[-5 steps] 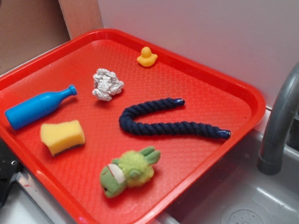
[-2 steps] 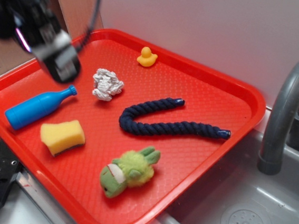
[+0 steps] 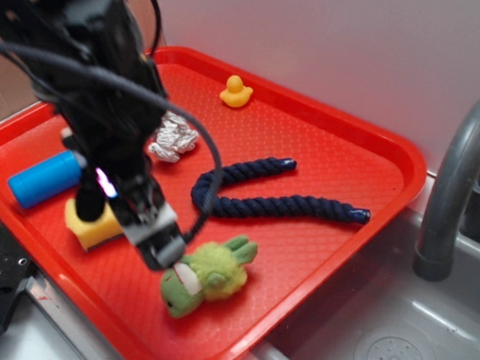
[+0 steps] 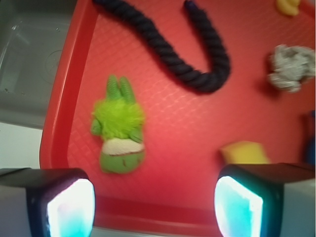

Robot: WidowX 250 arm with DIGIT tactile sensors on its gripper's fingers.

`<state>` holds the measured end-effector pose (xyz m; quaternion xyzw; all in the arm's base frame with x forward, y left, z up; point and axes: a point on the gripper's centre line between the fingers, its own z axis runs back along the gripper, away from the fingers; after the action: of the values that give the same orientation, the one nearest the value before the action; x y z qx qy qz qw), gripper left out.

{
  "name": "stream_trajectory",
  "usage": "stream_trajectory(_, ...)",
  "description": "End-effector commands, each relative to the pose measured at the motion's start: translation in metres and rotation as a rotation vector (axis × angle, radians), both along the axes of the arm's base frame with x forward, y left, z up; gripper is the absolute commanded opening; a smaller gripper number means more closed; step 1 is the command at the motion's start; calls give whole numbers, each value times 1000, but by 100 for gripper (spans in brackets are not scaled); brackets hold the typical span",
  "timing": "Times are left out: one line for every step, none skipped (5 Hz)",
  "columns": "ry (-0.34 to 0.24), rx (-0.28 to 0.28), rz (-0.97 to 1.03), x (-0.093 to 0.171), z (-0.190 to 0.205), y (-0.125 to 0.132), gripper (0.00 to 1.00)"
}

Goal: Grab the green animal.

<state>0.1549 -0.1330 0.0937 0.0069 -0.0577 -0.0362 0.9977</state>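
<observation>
sitting over the edge of a grey sink point(image 3: 394, 348), with a grey faucet point(image 3: 465, 180) at 3 o'clock and a pale wall behind: red tray point(image 3: 371, 142) keeping every loose item on one flat textured floor. lying near the tray's 6 o'clock rim in the exterior view, green animal point(image 3: 208, 274) point(image 4: 118, 130) resting flat, head toward the rim, legs toward the tray's middle, apart from everything else, so probably easy to close on from above. curling across the middle, dark blue rope point(image 3: 264, 198) point(image 4: 190, 54). sitting at 12 o'clock by the far rim, small yellow duck point(image 3: 236, 92). resting at about 10 o'clock, crumpled foil ball point(image 3: 174, 136) point(image 4: 291, 67). lying toward 9 o'clock, blue bottle point(image 3: 44, 178) and yellow sponge point(image 3: 91, 229) point(image 4: 244, 152), both partly hidden by the arm. hovering just at the toy's 9 o'clock side, gripper point(image 3: 159, 244) point(image 4: 153, 200) not touching it. showing in the wrist view with fingers point(image 4: 69, 202) spread wide, nothing between them, toy sitting left of centre between them, so likely needing a small sideways correction before lowering. showing no readable writing, brand or label anywhere.
</observation>
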Motion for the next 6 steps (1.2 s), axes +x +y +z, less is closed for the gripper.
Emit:
stream_trajectory(-68,-60,72,32,-47,-19,100)
stream_trajectory(-88,-35,29,39,-54,-20,0)
stream_trajectory(-87,-39,21,31,-42,-10,0)
stream_trajectory(-56,6,53,34,-12,15,0)
stream_trajectory(-21,93,162,49,40,28,0)
stream_trajectory(-57,155,316,62,85,51,0)
